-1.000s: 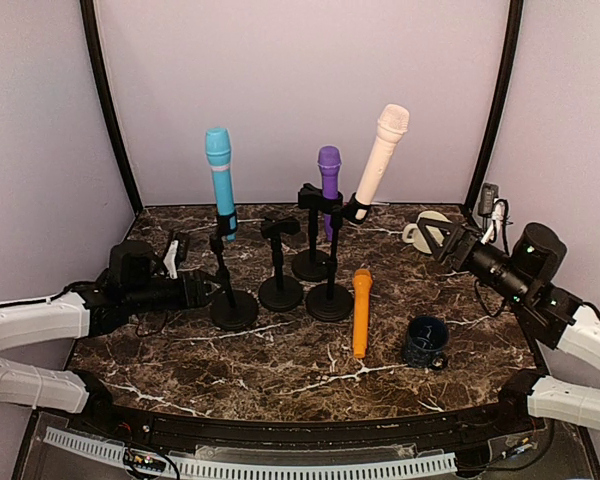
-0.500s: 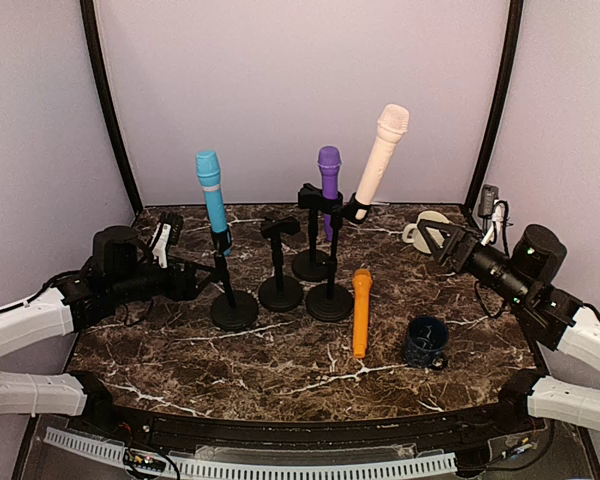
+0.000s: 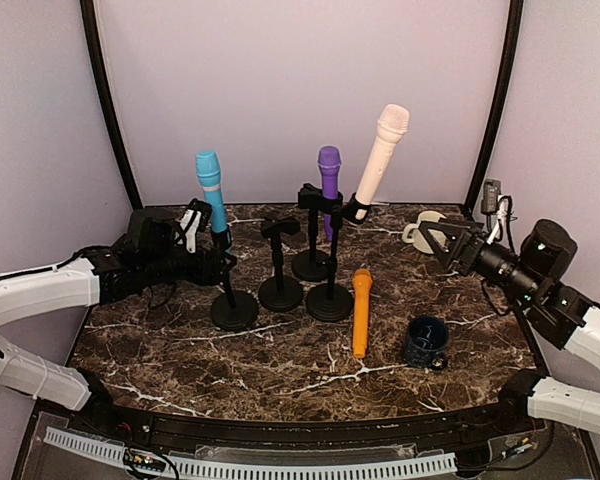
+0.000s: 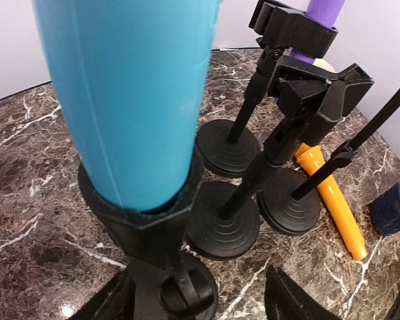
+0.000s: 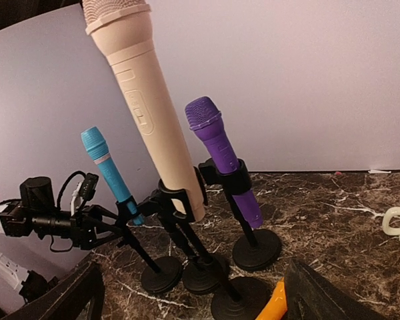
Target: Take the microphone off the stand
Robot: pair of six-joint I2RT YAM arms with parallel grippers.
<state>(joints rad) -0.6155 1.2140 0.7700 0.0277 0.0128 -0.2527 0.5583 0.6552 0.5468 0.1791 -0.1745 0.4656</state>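
Note:
A blue microphone (image 3: 211, 195) stands in the clip of a black stand (image 3: 233, 309) and leans a little to the left. My left gripper (image 3: 216, 262) is open at clip height, one finger on each side of the holder (image 4: 144, 223) under the blue microphone (image 4: 123, 100); I cannot tell whether the fingers touch it. Behind it are a purple microphone (image 3: 329, 178) and a cream microphone (image 3: 381, 152), each in its own stand. My right gripper (image 3: 442, 240) hangs open at the right with nothing in it, facing the stands (image 5: 253, 250).
An empty stand (image 3: 280, 262) sits between the blue and purple ones. An orange microphone (image 3: 361, 311) lies on the marble table (image 3: 280, 370). A dark blue cup (image 3: 425, 341) stands at the front right, and a cream mug (image 3: 426, 230) at the back right.
The blue microphone has tipped a little to the left. My left gripper has risen and moved right, from low on the pole to the clip. The right arm has barely moved.

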